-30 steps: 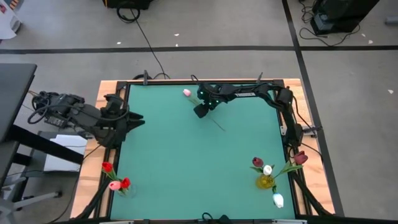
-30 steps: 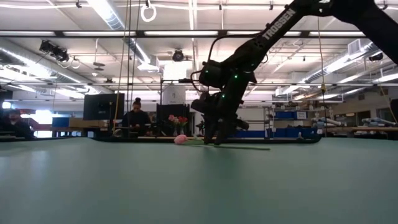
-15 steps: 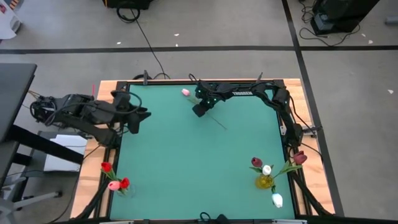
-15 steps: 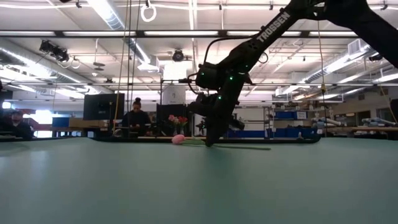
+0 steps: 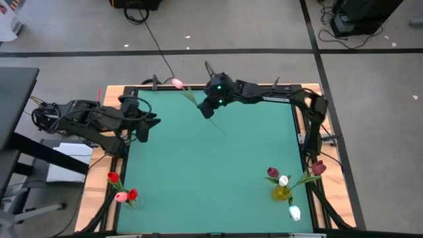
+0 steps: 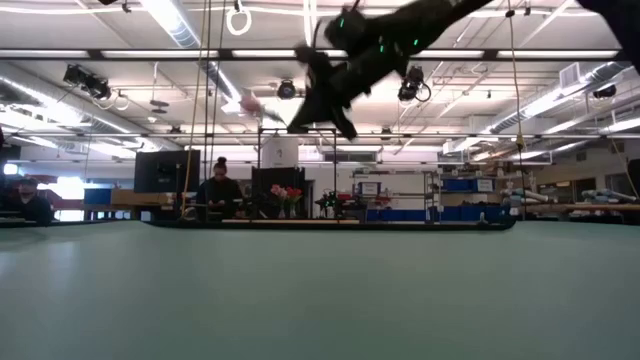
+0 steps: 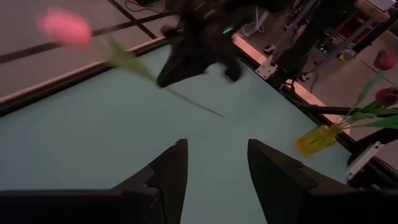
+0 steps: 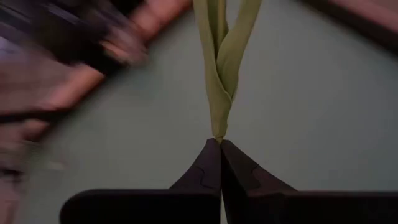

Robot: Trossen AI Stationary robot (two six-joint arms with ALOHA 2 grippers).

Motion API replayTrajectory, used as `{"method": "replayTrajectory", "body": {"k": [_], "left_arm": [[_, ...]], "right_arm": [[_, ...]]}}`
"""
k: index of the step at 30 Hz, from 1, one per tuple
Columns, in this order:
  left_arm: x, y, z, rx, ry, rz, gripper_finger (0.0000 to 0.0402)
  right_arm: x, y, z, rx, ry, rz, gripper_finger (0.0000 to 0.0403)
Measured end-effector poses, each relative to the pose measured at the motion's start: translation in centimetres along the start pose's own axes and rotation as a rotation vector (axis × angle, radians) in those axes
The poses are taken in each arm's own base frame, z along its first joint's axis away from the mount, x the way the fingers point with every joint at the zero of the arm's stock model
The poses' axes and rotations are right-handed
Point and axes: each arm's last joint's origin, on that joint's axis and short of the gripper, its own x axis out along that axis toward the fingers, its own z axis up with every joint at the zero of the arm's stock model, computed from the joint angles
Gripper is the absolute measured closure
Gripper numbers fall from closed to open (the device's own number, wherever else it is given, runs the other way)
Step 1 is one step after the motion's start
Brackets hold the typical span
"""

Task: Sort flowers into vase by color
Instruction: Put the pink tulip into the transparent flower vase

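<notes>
The right gripper (image 5: 207, 110) pinches a pink tulip (image 5: 177, 83) mid-stem, clear above the table's (image 5: 198, 172) far edge. The light, floppy stem probably sways; gripping nearer the leaves steadies it. The left gripper (image 5: 153, 121) waits, fingers apart, empty.

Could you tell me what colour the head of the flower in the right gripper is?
Pink. The flower shows best in the left wrist view, held by the right gripper.

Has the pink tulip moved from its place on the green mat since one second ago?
Yes. The pink tulip, clamped in the right tool, has risen off the green mat and swung toward its far edge.
</notes>
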Motion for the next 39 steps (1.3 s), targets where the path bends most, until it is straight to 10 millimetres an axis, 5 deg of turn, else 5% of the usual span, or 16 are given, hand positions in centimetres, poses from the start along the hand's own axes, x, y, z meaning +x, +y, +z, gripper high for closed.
{"method": "replayTrajectory", "body": {"k": [9, 18, 34, 39], "left_arm": [[1.5, -0.3, 1.5, 0.059, -0.096, 0.037, 0.0230], [3.0, -0.3, 4.2, 0.131, -0.243, 0.032, 0.0230], [5.4, -1.7, 5.1, 0.216, -0.277, -0.039, 0.0230], [5.4, -1.8, 5.3, 0.243, -0.300, -0.037, 0.0271]], "right_arm": [[-4.3, 6.6, 3.1, -0.214, -0.367, 0.224, 0.0400], [-4.4, 10.8, 2.1, -0.381, -0.522, 0.207, 0.0400], [-4.4, 13.0, 1.2, -0.458, -0.615, 0.133, 0.0400], [-4.3, 13.6, 0.9, -0.485, -0.612, 0.143, 0.0400]]}}
